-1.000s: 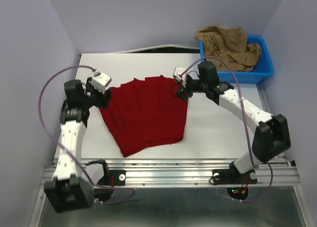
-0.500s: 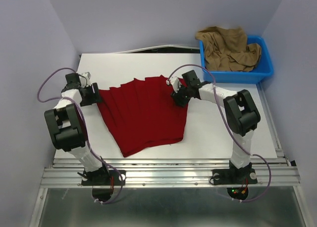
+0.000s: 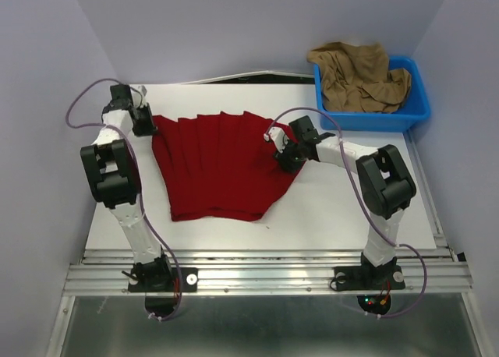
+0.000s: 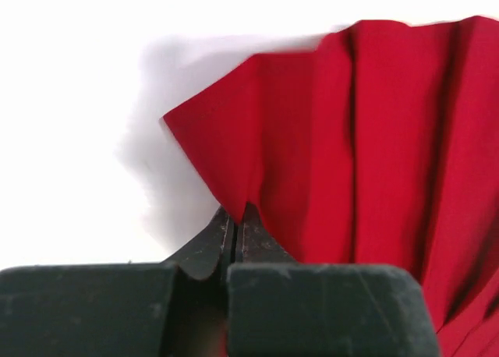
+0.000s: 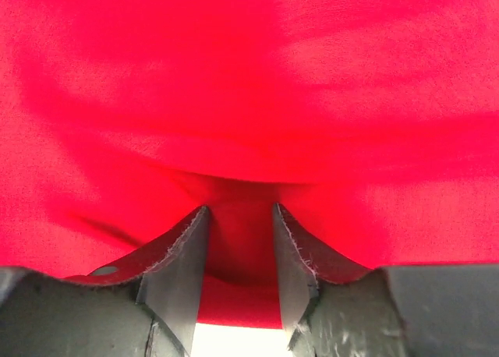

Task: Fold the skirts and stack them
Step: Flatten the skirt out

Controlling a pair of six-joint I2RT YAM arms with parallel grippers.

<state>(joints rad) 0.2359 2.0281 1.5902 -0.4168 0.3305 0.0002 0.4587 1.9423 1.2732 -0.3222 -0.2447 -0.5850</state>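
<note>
The deep red skirt [image 3: 218,166] lies spread in a fan on the white table [image 3: 351,209]. My left gripper [image 3: 146,121] is at the skirt's far left corner, and the left wrist view shows this gripper [image 4: 235,213] shut on a pinch of the red skirt [image 4: 374,139]. At the skirt's right edge sits my right gripper [image 3: 282,156]. In its wrist view the jaws [image 5: 240,213] stand apart, with a fold of red skirt [image 5: 249,76] bulging between them. The tan-brown skirt [image 3: 359,76] is bunched in the blue bin.
The blue bin [image 3: 374,121] stands at the table's far right corner. Purple cables loop above both arms. Walls close in on the left, back and right of the table.
My left gripper has closed on the skirt's corner and drawn it toward the far left, turning the skirt. The right jaws have narrowed around the cloth at the right edge.
</note>
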